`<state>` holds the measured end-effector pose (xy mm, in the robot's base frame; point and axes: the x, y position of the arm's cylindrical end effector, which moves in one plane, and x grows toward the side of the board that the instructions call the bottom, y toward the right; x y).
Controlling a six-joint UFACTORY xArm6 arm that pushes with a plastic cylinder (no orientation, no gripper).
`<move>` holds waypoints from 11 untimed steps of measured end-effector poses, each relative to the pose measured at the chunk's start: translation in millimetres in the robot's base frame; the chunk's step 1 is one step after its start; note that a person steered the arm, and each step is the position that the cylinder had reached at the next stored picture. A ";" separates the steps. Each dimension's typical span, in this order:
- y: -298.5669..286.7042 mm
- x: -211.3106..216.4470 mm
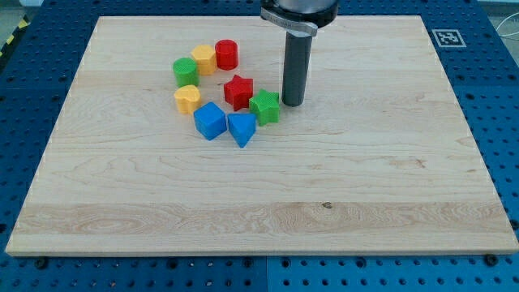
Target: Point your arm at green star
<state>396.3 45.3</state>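
Nearest you, toward the view's bottom, the wooden board [243, 211] carries nothing, so no block stands in the way on that side. Farther up sits the cluster, all of it on the view's left half. Its near edge is two blue blocks, a blue cube-like block [210, 121] and a blue wedge-shaped block [242, 128], touching each other. Just beyond them, to the right, is the green star [265, 107], touching the blue wedge and just beside the red star [238, 91]. To the left lies a yellow heart-shaped block [187, 99]. Farther still come a green round block [186, 71], a yellow block [203, 59] and a red cylinder [226, 54], curving in an arc.

My tip [293, 103] rests on the board just beside the green star's right edge, apparently not quite touching. You have no fingers to spread or press here, only the straight rod. Coming in from the open right side makes sense: the star is hemmed in by neighbours on its left, and this approach disturbs none. I judge the pointing essentially achieved.
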 end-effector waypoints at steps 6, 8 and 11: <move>3.9 -21.8; 3.8 -34.8; -8.9 -46.8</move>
<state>349.5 36.4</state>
